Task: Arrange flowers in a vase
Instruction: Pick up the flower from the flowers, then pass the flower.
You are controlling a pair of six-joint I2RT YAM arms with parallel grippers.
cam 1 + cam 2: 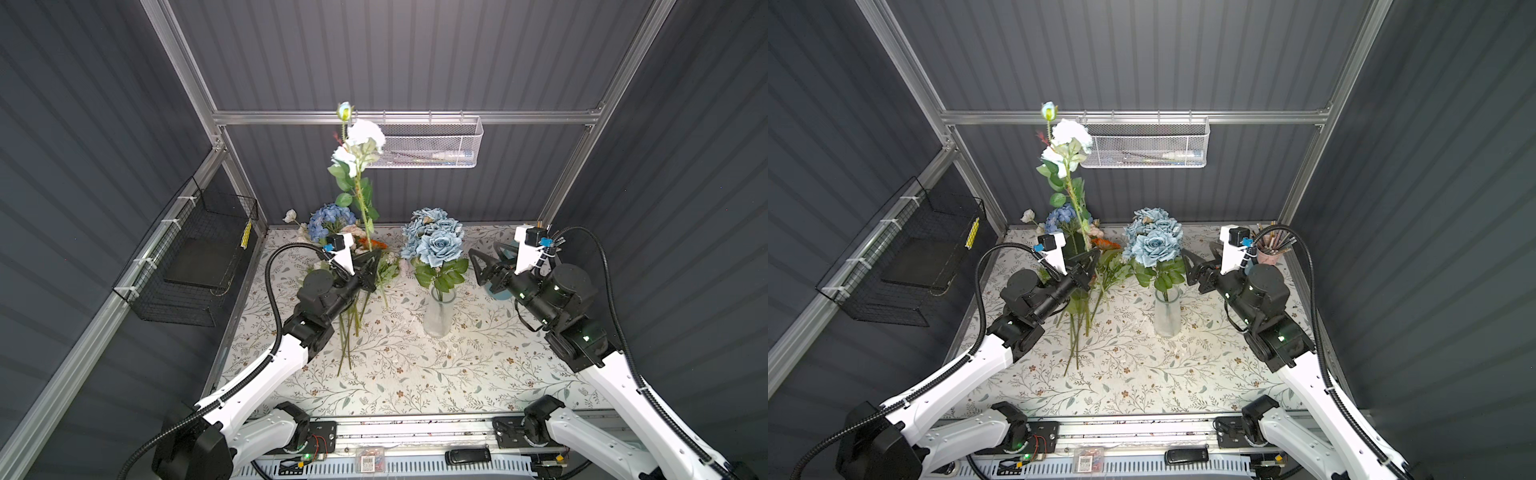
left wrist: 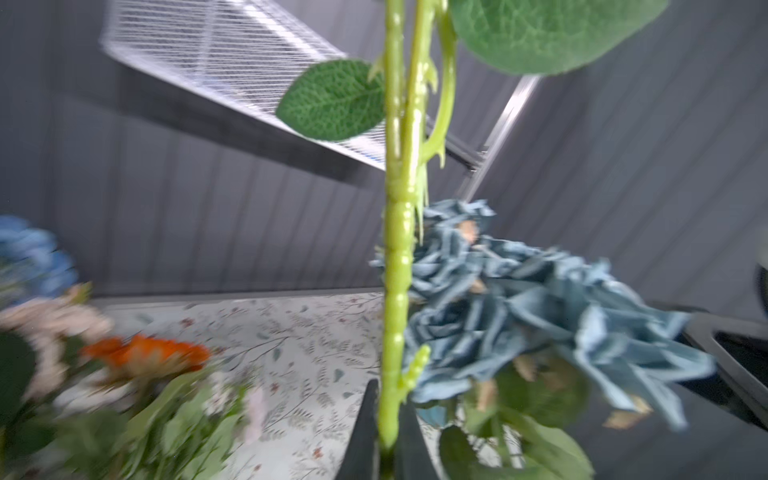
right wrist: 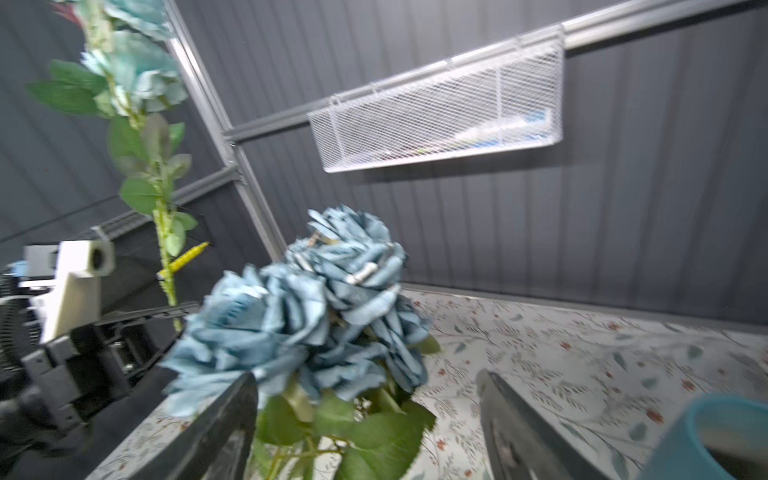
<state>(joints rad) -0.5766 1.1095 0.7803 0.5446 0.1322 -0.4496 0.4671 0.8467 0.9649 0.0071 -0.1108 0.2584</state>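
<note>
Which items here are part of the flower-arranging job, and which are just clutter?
Job: left hand, shut on the white rose stem; open right hand; vase holding dusty-blue roses; loose flower pile.
Clutter: white mesh basket; black wire basket; pencil cup; teal cup.

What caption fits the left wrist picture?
The left claw pinches a thorny green flower stem, dusty-blue fabric roses behind it.

vase (image 1: pixel 438 313): mid-counter (image 1: pixel 415 374), rose bunch (image 1: pixel 434 241) in it
loose flowers (image 1: pixel 332 219): on counter, left of vase, reaching back
long rose stem (image 1: pixel 360 195): upright in left tool (image 1: pixel 371 254), above loose flowers
right tool (image 1: pixel 476 268): right of rose bunch, apart
</note>
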